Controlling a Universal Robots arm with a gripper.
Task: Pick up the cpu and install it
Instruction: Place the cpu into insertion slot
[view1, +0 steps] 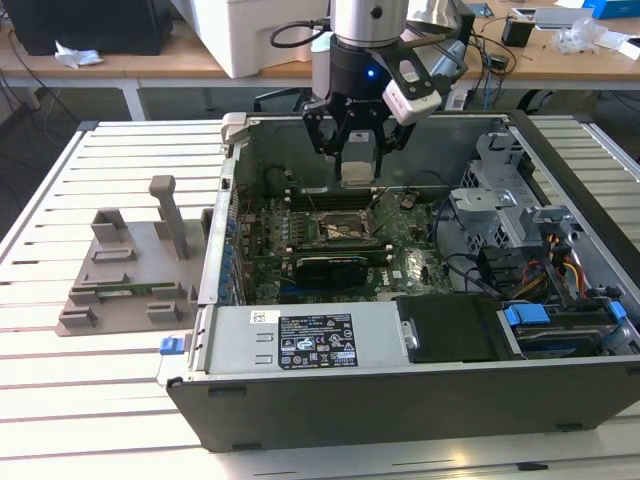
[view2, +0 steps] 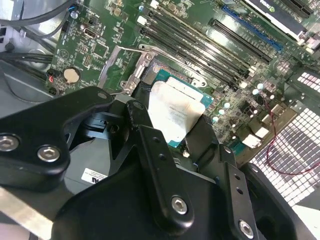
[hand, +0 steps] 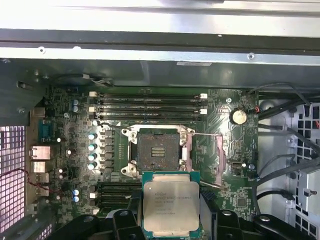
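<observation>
I have the end effector (view1: 358, 165) pinching the cpu (hand: 171, 205) inside the computer case (view1: 300, 345), held over the motherboard (hand: 222, 117) near its open socket (hand: 159, 151).

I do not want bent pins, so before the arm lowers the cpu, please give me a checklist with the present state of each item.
1. Grip: gripper shut on the cpu: ok.
2. Open socket: bare, load plate swung off it: ok.
3. Cpu edges parallel to socket edges in the first wrist view: ok.
4. Cpu centred over socket: cannot tell.
5. Corner mark matching socket: cannot tell.
</observation>
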